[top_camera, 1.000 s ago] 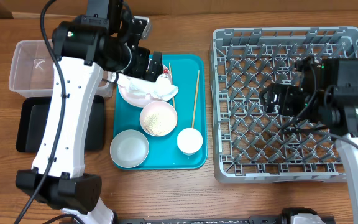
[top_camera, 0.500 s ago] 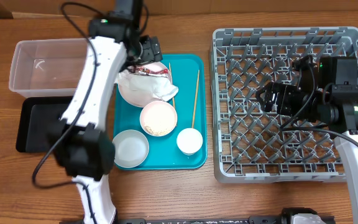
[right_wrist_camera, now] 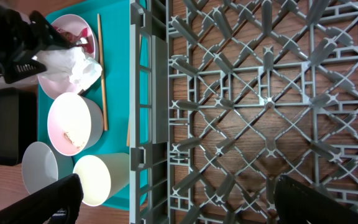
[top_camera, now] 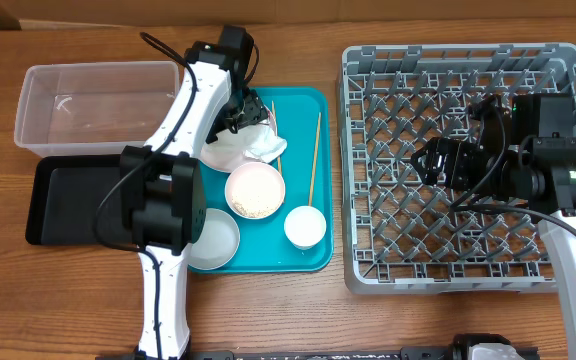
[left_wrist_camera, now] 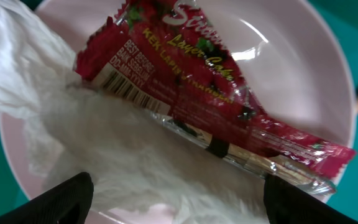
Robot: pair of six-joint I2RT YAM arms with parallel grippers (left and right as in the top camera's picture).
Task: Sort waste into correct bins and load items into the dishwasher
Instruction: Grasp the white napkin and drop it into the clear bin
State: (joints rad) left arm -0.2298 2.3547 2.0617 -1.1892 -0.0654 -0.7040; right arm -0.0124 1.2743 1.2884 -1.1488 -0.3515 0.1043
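Note:
My left gripper (top_camera: 236, 112) is open, low over the round pale plate (top_camera: 218, 153) at the back of the teal tray; in the left wrist view its fingers (left_wrist_camera: 179, 205) straddle the crumpled white napkin (left_wrist_camera: 129, 155). The red-and-white wrapper (left_wrist_camera: 216, 81) lies on the plate (left_wrist_camera: 309, 56) just beyond the napkin (top_camera: 260, 146). A bowl with rice-like scraps (top_camera: 255, 190), a pale bowl (top_camera: 218, 240), a white cup (top_camera: 305, 226) and two chopsticks (top_camera: 313, 155) lie on the tray. My right gripper (top_camera: 436, 160) is open and empty above the grey dish rack (top_camera: 458, 60).
The clear tub (top_camera: 98, 100) stands at the back left with the black tray (top_camera: 63, 200) in front of it. The teal serving tray (top_camera: 313, 260) sits between them and the rack. The right wrist view shows the rack wall (right_wrist_camera: 148, 93) beside the cup (right_wrist_camera: 101, 177).
My left arm has swung round and its gripper has come down closer over the plate and napkin. The right gripper has stayed still above the rack.

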